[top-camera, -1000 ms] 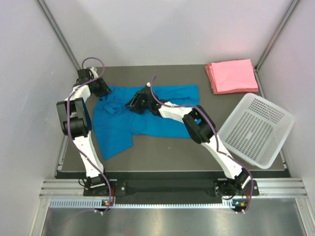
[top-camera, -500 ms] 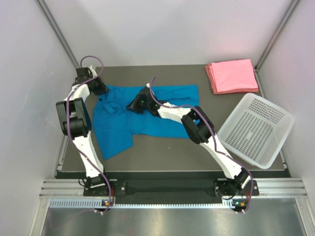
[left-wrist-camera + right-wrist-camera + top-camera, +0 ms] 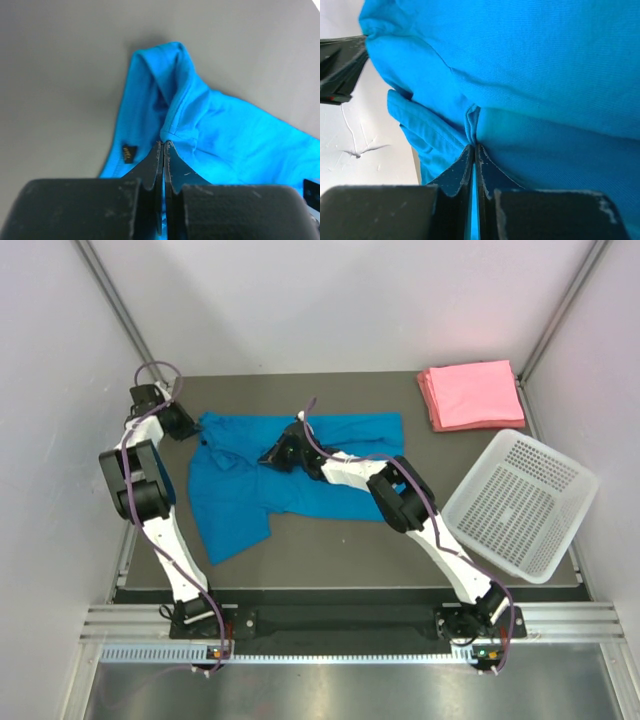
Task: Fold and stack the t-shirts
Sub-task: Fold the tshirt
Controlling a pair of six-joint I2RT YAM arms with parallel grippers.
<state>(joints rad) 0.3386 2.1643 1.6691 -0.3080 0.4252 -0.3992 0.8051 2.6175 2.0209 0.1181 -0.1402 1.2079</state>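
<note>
A bright blue t-shirt (image 3: 300, 475) lies crumpled across the middle and left of the dark table. My left gripper (image 3: 183, 423) is shut on its far left edge; the left wrist view shows the fingertips (image 3: 164, 145) pinching a fold of blue cloth (image 3: 200, 115), with a small dark label (image 3: 128, 152) beside them. My right gripper (image 3: 275, 453) is shut on a fold near the shirt's middle; in the right wrist view (image 3: 473, 146) blue cloth (image 3: 545, 75) bunches between the closed tips. Folded pink t-shirts (image 3: 470, 393) are stacked at the far right corner.
A white perforated basket (image 3: 520, 502) sits tilted at the table's right side, in front of the pink stack. Grey walls close in on the left, back and right. The table's (image 3: 340, 545) near strip shows bare dark surface.
My left gripper has moved left towards the wall, pulling the shirt's left edge out with it. The right gripper has stayed near the shirt's middle.
</note>
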